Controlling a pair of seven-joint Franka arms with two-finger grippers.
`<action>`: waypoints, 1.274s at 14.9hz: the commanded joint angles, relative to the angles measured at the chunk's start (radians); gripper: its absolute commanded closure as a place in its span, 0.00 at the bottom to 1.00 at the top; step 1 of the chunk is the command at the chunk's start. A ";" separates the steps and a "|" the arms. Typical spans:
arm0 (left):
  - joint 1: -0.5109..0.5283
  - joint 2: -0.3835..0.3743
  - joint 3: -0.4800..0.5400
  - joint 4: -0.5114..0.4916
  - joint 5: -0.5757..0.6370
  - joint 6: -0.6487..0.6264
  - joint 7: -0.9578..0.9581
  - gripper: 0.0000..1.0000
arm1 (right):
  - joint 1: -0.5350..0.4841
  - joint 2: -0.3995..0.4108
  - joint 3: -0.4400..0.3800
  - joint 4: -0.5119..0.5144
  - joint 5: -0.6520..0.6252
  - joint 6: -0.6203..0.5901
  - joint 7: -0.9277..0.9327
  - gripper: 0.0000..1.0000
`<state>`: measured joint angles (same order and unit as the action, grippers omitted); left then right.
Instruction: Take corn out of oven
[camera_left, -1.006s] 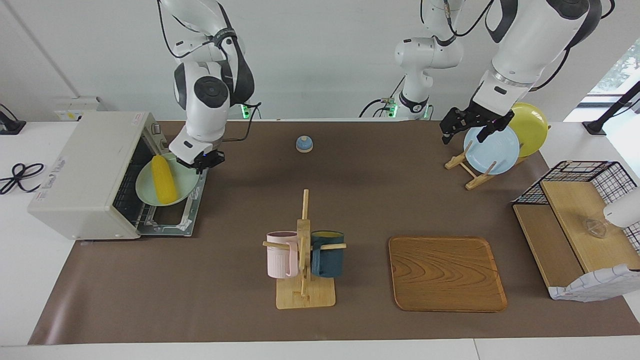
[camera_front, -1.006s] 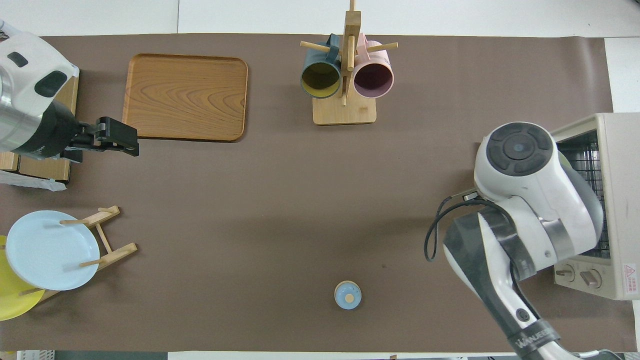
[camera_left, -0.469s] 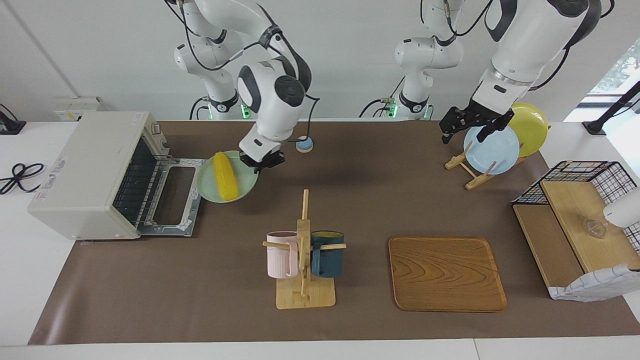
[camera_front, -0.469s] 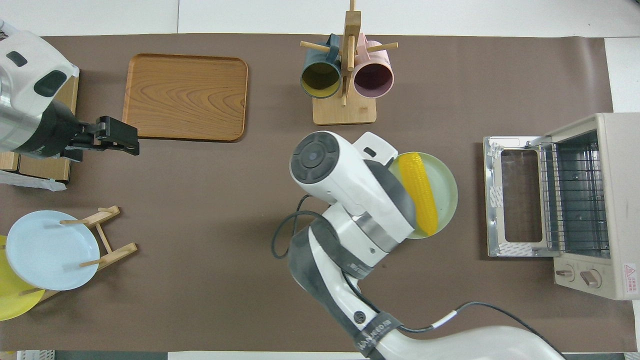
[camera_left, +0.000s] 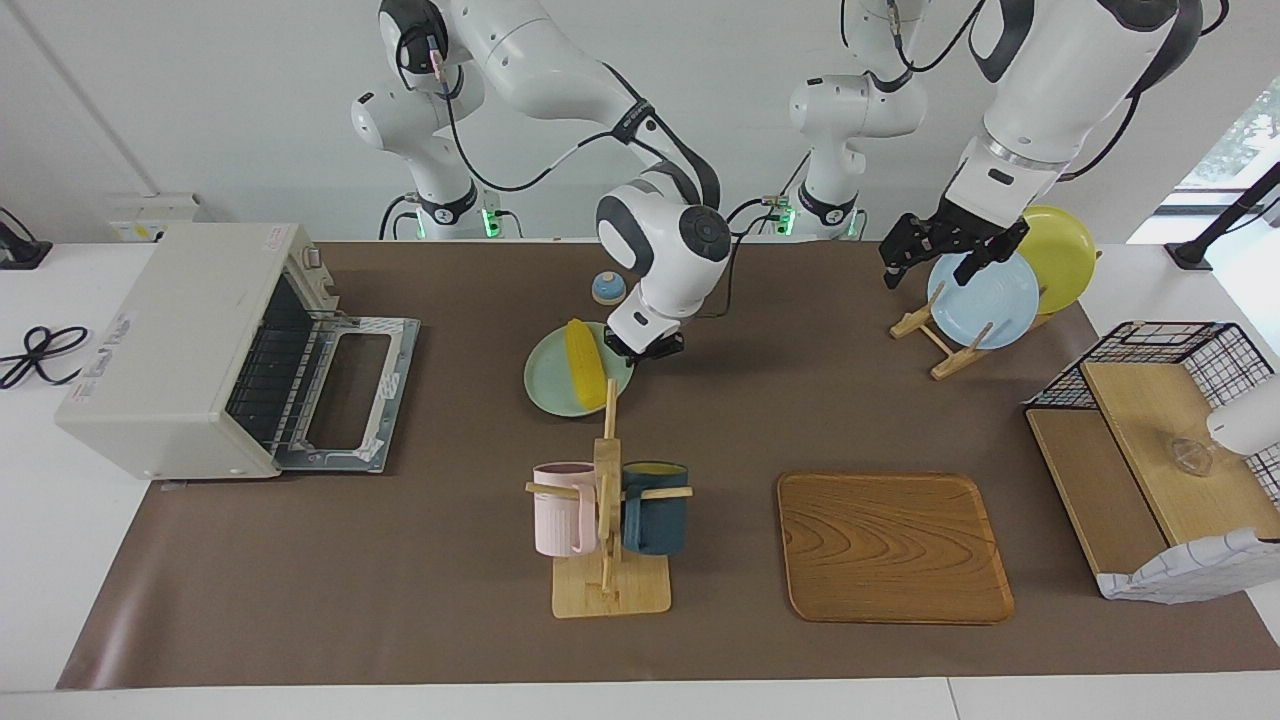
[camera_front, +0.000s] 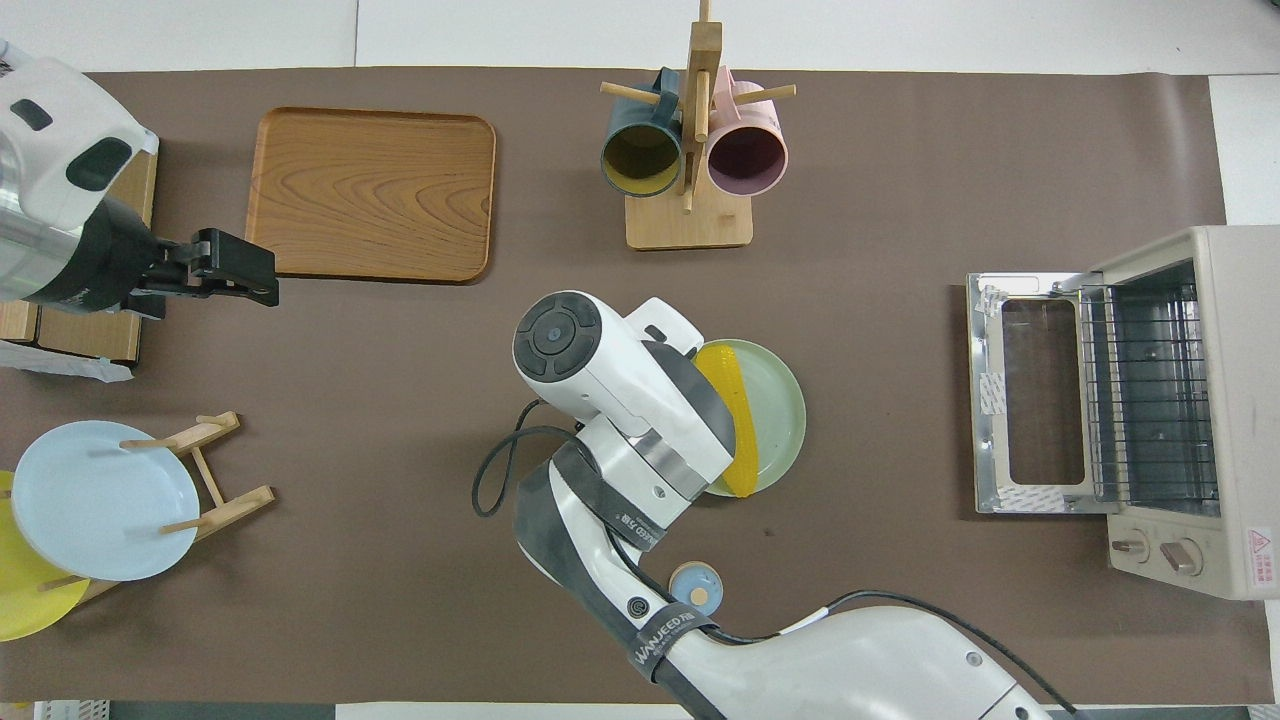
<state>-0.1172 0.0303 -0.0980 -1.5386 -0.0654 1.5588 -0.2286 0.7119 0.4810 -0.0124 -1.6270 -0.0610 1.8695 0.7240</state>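
Observation:
The yellow corn (camera_left: 583, 350) lies on a pale green plate (camera_left: 555, 388) out of the oven, over the middle of the table near the mug rack. My right gripper (camera_left: 645, 346) is shut on the plate's rim and holds it low over the mat. I cannot tell if the plate touches the mat. In the overhead view the corn (camera_front: 728, 395) and plate (camera_front: 778, 405) show beside my right wrist, which hides the gripper. The off-white oven (camera_left: 185, 330) stands at the right arm's end, door (camera_left: 350, 395) open flat, rack bare. My left gripper (camera_left: 935, 250) is open and waits high between the tray and the plate rack.
A wooden mug rack (camera_left: 607, 500) with a pink and a dark blue mug stands just farther from the robots than the plate. A small blue knob (camera_left: 608, 288), a wooden tray (camera_left: 893, 545), a plate rack with a blue plate (camera_left: 985, 300) and a wire basket shelf (camera_left: 1160, 400) are also there.
My right arm has carried the plate with the corn out of the oven and across to the middle of the table. My left arm has not moved.

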 joint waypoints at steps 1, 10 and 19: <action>-0.024 -0.018 0.006 -0.023 -0.011 0.030 0.003 0.00 | -0.014 -0.041 0.020 -0.080 0.052 0.078 0.015 1.00; -0.048 -0.010 0.003 -0.031 -0.013 0.044 0.006 0.00 | -0.002 -0.038 0.034 -0.070 0.155 0.186 0.061 0.34; -0.099 0.016 0.001 -0.048 -0.013 0.078 0.009 0.00 | -0.204 -0.249 0.019 -0.074 0.031 -0.097 -0.192 0.40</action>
<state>-0.2007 0.0480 -0.1049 -1.5654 -0.0657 1.6094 -0.2286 0.5716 0.2885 -0.0019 -1.6703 0.0224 1.8414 0.5843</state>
